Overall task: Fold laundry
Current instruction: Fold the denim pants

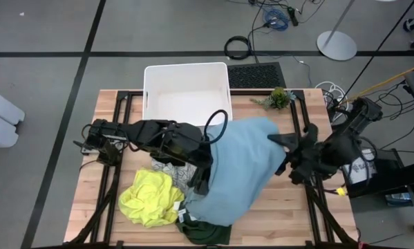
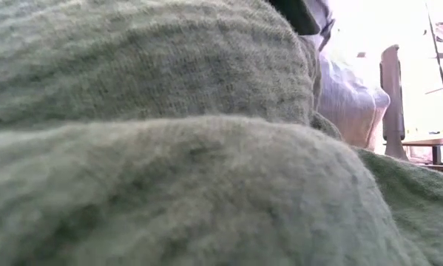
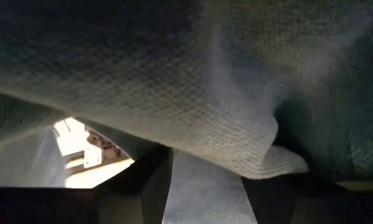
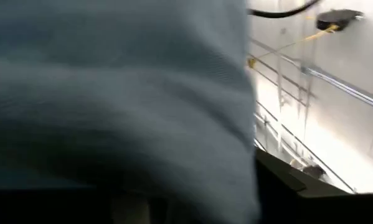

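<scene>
The wooden table (image 1: 276, 214) carries everything. Largest on it is the light blue garment (image 1: 238, 169), lifted and stretched across the middle between both arms, its lower edge draping over the pile at the front. Behind it sits the white bin (image 1: 186, 90), touching the table's far edge. The left gripper (image 1: 201, 181) meets the blue cloth at its left edge, the right gripper (image 1: 284, 160) at its right edge — whether either pair of jaws is closed on the fabric cannot be told, since cloth covers them. The yellow garment (image 1: 150, 197) lies crumpled at the front left. Beside it, a dark green garment (image 1: 205, 232) pokes out under the blue one — it fills the low view (image 2: 169, 148). A patterned white piece (image 1: 168, 169) shows just behind the yellow. A small green plant (image 1: 279, 97) stands near the bin.
</scene>
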Controlling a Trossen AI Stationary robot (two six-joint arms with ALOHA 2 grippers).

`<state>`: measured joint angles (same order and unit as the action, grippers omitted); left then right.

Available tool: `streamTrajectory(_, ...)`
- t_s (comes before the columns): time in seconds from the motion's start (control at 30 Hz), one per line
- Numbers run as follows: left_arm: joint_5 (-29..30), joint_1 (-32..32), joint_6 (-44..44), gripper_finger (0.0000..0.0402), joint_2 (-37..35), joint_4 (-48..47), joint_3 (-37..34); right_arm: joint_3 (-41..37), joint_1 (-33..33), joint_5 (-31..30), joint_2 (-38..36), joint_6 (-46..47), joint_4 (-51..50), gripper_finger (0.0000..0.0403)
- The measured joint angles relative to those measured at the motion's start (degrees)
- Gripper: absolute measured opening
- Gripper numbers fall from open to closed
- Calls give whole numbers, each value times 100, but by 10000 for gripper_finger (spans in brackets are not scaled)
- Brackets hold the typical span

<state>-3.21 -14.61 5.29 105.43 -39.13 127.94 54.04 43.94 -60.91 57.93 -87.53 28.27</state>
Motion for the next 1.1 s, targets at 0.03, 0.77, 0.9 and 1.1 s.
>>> streamTrajectory(0.03, -36, 0, 1, 189, 0, 19, 0, 0, -45, 92, 1, 127, -216, 165)
streamTrajectory(0.77, 630, -20, -248, 258, -224, -1491, 2, -7, -538, 957, -37, 497, 590, 4)
streamTrajectory(0.9, 521, -16, -506, 268, -382, -1763, 10, -7, -499, 708, -130, 458, 607, 3)
streamTrajectory(1.1, 479, -51, -652, 269, -703, -2192, 13, -13, -408, 527, -133, 451, 547, 2)
